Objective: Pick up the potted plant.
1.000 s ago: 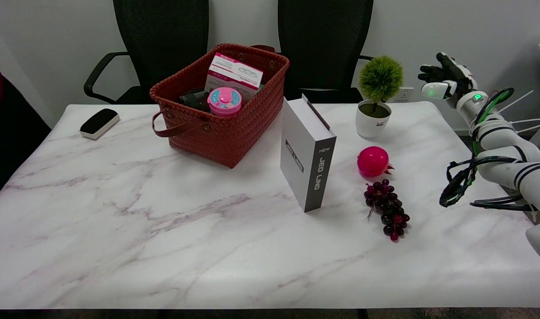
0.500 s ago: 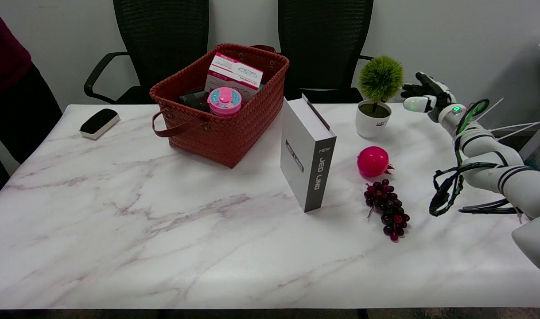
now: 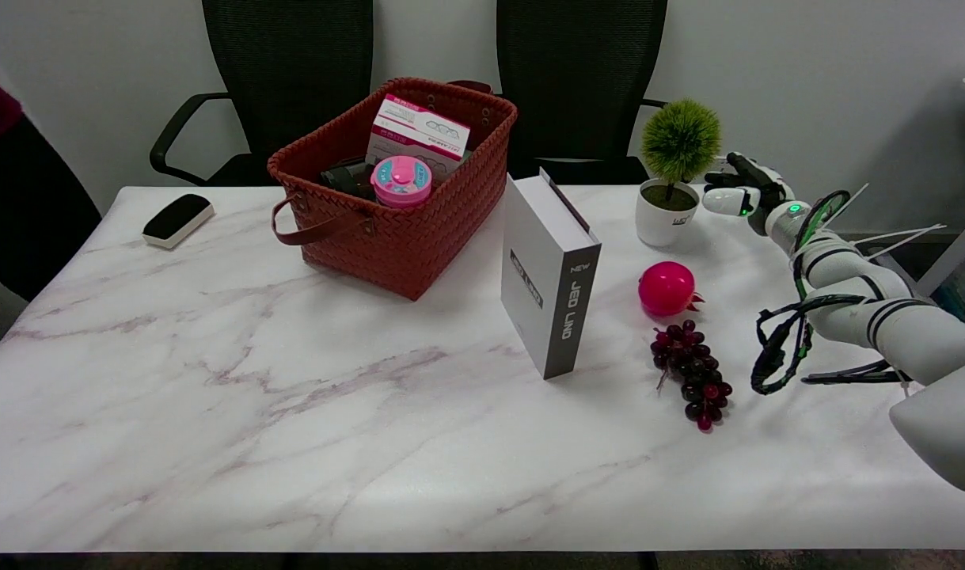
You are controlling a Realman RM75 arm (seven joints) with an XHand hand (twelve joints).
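The potted plant [image 3: 669, 178] stands upright at the table's far right: a round green tuft above a small white pot. My right hand [image 3: 739, 192] hovers just to the right of the pot, at about pot-rim height. Its fingers are apart and hold nothing. A narrow gap still shows between the hand and the pot. The white arm runs back from the hand to the picture's lower right.
In front of the plant lie a pink ball [image 3: 666, 288] and a bunch of dark grapes [image 3: 693, 372]. A grey upright box [image 3: 549, 273] stands to the left, then a red woven basket [image 3: 395, 214] with items. A black-and-white eraser-like block [image 3: 178, 219] lies far left. A person's dark sleeve shows at the left edge.
My right hand has come down and to the left, from high beside the plant to right next to the pot. The person at the left edge has shifted.
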